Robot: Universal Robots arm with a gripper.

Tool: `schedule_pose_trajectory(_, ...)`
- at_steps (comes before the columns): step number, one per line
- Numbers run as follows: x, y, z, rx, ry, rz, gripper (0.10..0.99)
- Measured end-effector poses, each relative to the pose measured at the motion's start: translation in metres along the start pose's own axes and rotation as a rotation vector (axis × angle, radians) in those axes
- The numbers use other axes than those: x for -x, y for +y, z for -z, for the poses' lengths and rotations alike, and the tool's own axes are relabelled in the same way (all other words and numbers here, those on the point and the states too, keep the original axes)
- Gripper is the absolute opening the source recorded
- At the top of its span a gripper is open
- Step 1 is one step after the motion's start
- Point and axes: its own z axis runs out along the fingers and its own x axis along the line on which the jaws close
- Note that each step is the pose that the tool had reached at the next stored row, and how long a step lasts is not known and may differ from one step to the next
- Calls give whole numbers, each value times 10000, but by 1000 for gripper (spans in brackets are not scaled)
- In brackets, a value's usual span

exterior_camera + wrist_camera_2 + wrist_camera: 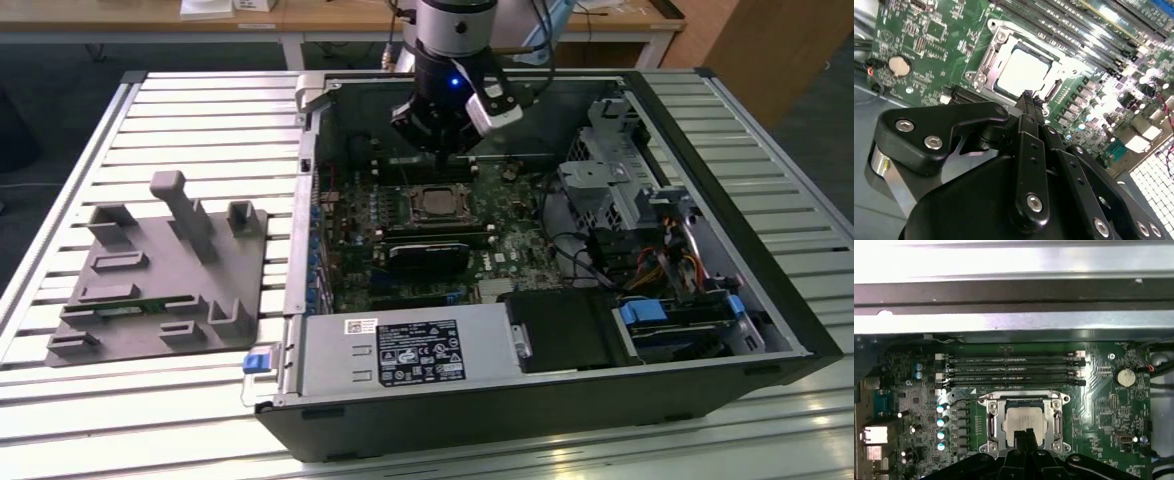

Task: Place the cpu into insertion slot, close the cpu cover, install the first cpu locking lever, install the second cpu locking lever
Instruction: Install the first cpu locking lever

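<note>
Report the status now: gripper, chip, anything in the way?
Gripper shut, empty, tips close to socket edge. Chip sits in socket, cover frame flat around it. Memory slots alongside, apart from gripper.

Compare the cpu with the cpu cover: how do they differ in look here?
The cpu is a solid, dull pale square; the cpu cover is an open frame with a square window. The cpu cover is larger and rings the cpu, which sits inside that window. Both are silver metal and lie flat on the green motherboard.
</note>
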Motion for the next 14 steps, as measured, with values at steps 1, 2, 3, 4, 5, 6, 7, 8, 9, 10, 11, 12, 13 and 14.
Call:
schedule_pose_trajectory(1, 0, 0, -1, 179, 6, 9, 106)
schedule_pose_trajectory(2, 0, 0, -2, 358, 14, 12, 106)
schedule_pose_trajectory(3, 0, 0, -5, 475, 20, 13, 106)
schedule_pose_trajectory(4, -1, 1, -9, 495, 19, 12, 106)
schedule_pose_trajectory(5, -7, 0, -12, 495, 19, 11, 106)
schedule_pose_trajectory(6, -27, -1, -13, 493, 21, 13, 106)
schedule_pose_trajectory(7, -58, -3, -14, 493, 21, 14, 106)
schedule_pose_trajectory(8, -99, -5, -15, 492, 21, 11, 106)
schedule_pose_trajectory(9, -141, -6, -17, 492, 21, 14, 106)
schedule_pose_trajectory(10, -176, -7, -18, 494, 20, 13, 106)
schedule_pose_trajectory(11, -204, -9, -19, 494, 20, 11, 106)
schedule_pose_trajectory(12, -231, -10, -19, 494, 20, 12, 106)
schedule_pose_trajectory(13, -260, -11, -20, 493, 20, 13, 106)
schedule_pose_trajectory(14, -286, -12, -20, 493, 20, 13, 106)
